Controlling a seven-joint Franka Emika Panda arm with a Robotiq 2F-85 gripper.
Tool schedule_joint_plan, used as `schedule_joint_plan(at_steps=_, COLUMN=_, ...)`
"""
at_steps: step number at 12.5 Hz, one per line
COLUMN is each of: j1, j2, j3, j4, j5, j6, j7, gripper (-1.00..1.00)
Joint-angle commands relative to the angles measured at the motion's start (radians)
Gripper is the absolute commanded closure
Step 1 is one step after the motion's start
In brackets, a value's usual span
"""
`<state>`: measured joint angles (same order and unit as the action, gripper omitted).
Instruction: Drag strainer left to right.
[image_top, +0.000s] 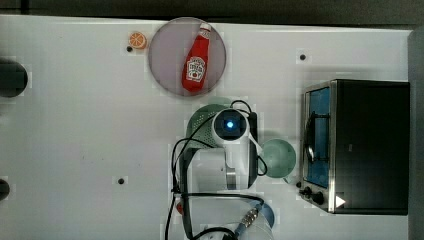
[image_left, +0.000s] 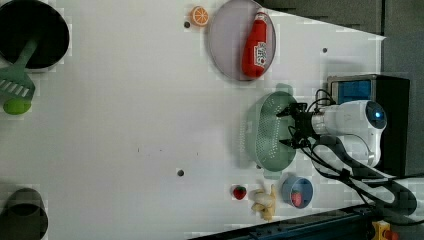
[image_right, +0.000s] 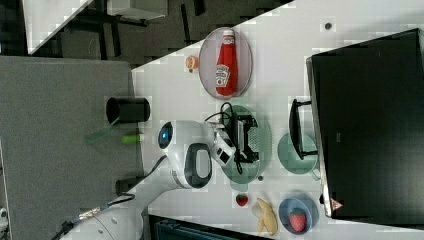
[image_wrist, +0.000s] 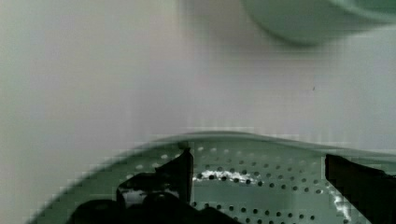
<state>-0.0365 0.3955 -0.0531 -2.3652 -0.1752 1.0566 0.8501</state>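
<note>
Strainer (image_left: 265, 132), mint-green and perforated, sits on the white table (image_left: 125, 125) in the left view, below the grey plate (image_left: 227, 45) carrying a ketchup bottle (image_left: 255, 46) and above a strawberry (image_left: 239, 192), a banana (image_left: 264, 201) and a blue bowl (image_left: 297, 192). At its right-hand rim we see the gripper (image_left: 291, 127) reaching over the basin with its black fingers (image_left: 286, 111) spread wide and nothing between them. In the wrist view we see the fingers (image_wrist: 180, 170) set apart over the strainer's holed base (image_wrist: 252, 186), with a green cup (image_wrist: 299, 18) on the table beyond the rim.
</note>
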Motion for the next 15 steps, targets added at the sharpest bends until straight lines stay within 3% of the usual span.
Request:
schedule_joint_plan(at_steps=1, j1=-0.018, j2=-0.022, j3=-0.04, j4=0.026, j5=-0.01, j6=-0.015, j7=-0.1, gripper=-1.0)
schedule_joint_plan(at_steps=6, j1=-0.017, j2=-0.047, j3=-0.06, j4=0.028, j5=-0.009, j6=-0.01, j7=-0.111, gripper=-1.0)
schedule_joint_plan(at_steps=9, j1=-0.015, j2=-0.198, j3=-0.027, j4=0.019, j5=-0.008, j6=-0.083, j7=-0.354, gripper=-1.0)
schedule_joint_plan(at_steps=12, j1=-0.015, j2=-0.385, j3=-0.01, j4=0.067, j5=0.002, j6=-0.297, j7=-0.584, gripper=-1.0)
schedule_joint_plan(at_steps=15, j1=-0.01, j2=-0.539, j3=0.032, j4=0.178, j5=0.088, j6=-0.577, j7=-0.615, gripper=-1.0)
